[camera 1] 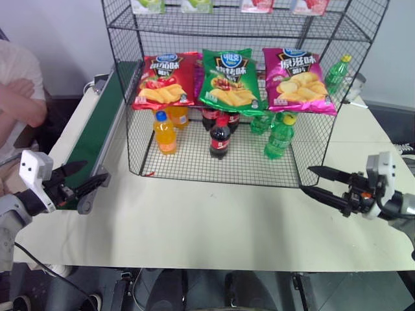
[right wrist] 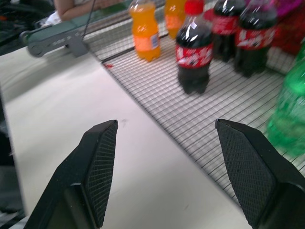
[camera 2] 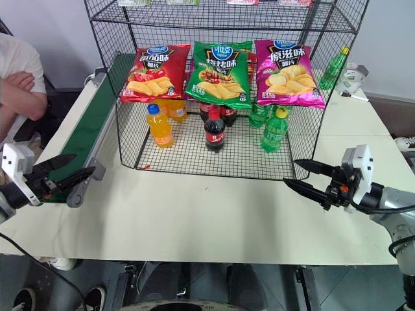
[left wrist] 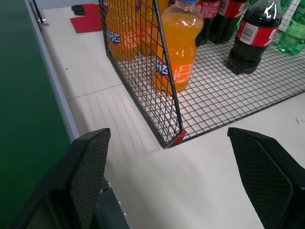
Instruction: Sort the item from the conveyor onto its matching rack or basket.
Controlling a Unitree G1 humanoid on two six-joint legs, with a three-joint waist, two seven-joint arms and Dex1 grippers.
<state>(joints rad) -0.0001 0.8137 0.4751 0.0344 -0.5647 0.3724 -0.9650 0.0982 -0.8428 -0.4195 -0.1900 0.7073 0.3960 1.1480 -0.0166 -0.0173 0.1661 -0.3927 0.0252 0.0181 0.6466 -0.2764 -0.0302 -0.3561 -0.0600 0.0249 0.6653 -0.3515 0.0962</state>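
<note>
The item, a green chip bag (camera 1: 230, 81), lies tilted on the middle tier of the black wire rack (camera 1: 133, 139), between a red bag (camera 1: 165, 81) and a magenta bag (camera 1: 295, 81). The dark-green conveyor (camera 1: 104, 123) runs along the table's left side. My left gripper (camera 1: 94, 173) hovers open beside the conveyor's near end, holding nothing; in the left wrist view its fingers (left wrist: 90, 167) frame the rack's front corner. My right gripper (camera 1: 306, 179) stands open and free in front of the rack's right corner, its fingers (right wrist: 97, 162) spread wide in the right wrist view.
Orange (camera 1: 165, 133), cola (camera 1: 219, 137) and green (camera 1: 280, 137) bottles stand on the rack's bottom tier. Another green bottle (camera 1: 337, 72) stands behind the rack. A person with folded arms (camera 1: 19, 103) sits left of the conveyor. White tabletop (camera 1: 214, 220) stretches before the rack.
</note>
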